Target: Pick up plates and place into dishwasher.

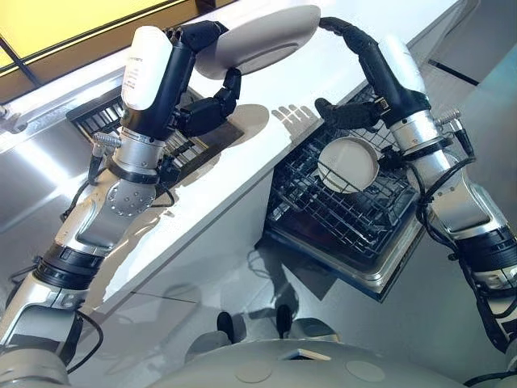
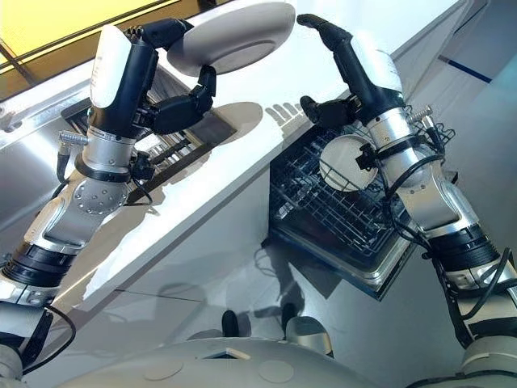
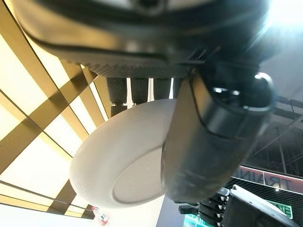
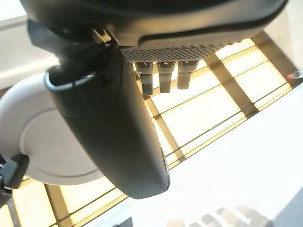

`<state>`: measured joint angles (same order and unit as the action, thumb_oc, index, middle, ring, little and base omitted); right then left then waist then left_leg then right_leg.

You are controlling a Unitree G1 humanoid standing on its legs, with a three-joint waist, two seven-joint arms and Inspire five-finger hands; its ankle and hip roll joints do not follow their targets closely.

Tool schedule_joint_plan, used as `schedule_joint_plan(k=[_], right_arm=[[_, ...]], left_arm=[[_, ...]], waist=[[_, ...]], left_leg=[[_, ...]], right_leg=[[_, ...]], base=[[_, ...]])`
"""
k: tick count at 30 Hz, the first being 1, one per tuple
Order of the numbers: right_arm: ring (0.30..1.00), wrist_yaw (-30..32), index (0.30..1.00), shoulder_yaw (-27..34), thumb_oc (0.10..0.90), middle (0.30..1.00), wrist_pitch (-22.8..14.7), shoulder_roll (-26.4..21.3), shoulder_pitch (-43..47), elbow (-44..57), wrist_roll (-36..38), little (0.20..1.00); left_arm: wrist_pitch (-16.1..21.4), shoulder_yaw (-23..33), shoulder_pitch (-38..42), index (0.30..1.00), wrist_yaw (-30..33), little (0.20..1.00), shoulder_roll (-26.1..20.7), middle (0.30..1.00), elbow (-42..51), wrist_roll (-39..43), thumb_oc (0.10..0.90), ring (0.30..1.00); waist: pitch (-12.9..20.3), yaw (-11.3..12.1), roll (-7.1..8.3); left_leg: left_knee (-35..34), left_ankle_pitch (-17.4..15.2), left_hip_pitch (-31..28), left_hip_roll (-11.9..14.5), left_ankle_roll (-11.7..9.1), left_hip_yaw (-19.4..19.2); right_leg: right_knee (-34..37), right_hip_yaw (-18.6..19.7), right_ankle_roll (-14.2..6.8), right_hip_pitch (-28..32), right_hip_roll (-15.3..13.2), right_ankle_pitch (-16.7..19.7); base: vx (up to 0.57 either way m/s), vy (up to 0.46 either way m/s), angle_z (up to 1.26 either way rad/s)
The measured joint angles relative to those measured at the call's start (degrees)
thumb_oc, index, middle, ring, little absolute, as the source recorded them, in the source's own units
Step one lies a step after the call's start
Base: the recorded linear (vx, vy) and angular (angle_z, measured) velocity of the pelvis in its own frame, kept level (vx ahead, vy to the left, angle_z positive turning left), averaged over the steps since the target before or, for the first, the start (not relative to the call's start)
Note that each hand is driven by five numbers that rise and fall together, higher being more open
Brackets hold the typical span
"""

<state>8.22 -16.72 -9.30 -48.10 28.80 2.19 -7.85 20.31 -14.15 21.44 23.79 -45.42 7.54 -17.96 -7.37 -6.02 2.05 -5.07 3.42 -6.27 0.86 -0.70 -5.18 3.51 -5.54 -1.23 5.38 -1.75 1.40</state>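
My left hand (image 1: 184,81) holds a white plate (image 1: 258,40) up high above the counter, fingers over its rim and thumb (image 3: 208,142) pressed on its underside (image 3: 118,165). My right hand (image 1: 365,55) is raised beside the plate's right edge, fingers nearly straight and the tips just short of the rim, thumb (image 1: 343,113) spread apart. In the right wrist view the same plate (image 4: 38,142) shows past that thumb, untouched. Below the right arm the dishwasher rack (image 1: 323,218) is pulled out, with another white plate (image 1: 349,164) standing in it.
A long white counter (image 1: 266,153) runs diagonally under both hands. A dark slatted rack (image 1: 101,117) lies on it behind my left arm. The dishwasher's open door edge (image 1: 380,279) juts out over the shiny floor at the right.
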Motion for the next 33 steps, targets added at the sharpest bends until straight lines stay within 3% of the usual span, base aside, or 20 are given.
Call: schedule_joint_plan(k=[12, 18, 23, 33], right_arm=[[0.9, 2.0, 0.9, 0.0, 0.8, 0.9, 0.81, 2.83, 1.45, 0.93, 0.66, 0.9], [0.9, -9.02, 0.9, -0.02, 0.8, 0.9, 1.0, 3.96, 1.95, 2.69, 14.51, 0.9], [0.9, -14.75, 0.9, 0.41, 0.8, 0.9, 3.75, 4.01, 3.12, 2.42, 24.52, 0.9], [0.9, -20.8, 0.9, 3.16, 0.8, 0.9, 2.33, 4.29, 3.59, 2.11, 26.91, 0.9]], left_arm=[[-0.08, -2.28, 0.08, 0.3, -2.66, 0.2, -0.14, 0.3, 0.0, 0.0, 0.1, 0.3], [0.0, -2.34, 0.08, 0.3, -3.28, 0.2, -0.09, 0.3, -0.01, 0.0, 0.1, 0.3], [0.28, -2.32, 0.07, 0.3, -3.83, 0.2, -0.15, 0.3, -1.21, 0.03, 0.1, 0.3], [0.56, -2.07, 0.08, 0.3, -5.84, 0.2, 0.63, 0.3, -1.72, 0.62, 0.1, 0.3]], waist=[[-0.03, -0.11, -0.05], [-0.03, -0.25, -0.09], [-0.03, 0.26, -0.09], [-0.03, 1.37, -0.09]], left_leg=[[0.0, 0.0, 0.02, 0.04, 0.0, -0.11], [0.01, 0.0, 0.07, 0.05, -0.01, -0.06], [0.01, 0.0, 0.11, 0.04, -0.01, 0.08], [0.01, 0.0, 0.11, 0.03, 0.0, 0.2]], right_leg=[[0.09, 0.08, 0.0, -0.01, 0.0, 0.0], [0.25, 0.08, 0.0, 0.06, 0.04, 0.0], [0.28, -0.02, 0.0, 0.13, 0.0, 0.0], [0.29, -0.03, 0.0, 0.23, -0.01, 0.0]], base=[[0.0, 0.0, 0.0], [0.0, 0.0, 0.0], [0.0, 0.0, 0.0], [0.0, 0.0, 0.0]])
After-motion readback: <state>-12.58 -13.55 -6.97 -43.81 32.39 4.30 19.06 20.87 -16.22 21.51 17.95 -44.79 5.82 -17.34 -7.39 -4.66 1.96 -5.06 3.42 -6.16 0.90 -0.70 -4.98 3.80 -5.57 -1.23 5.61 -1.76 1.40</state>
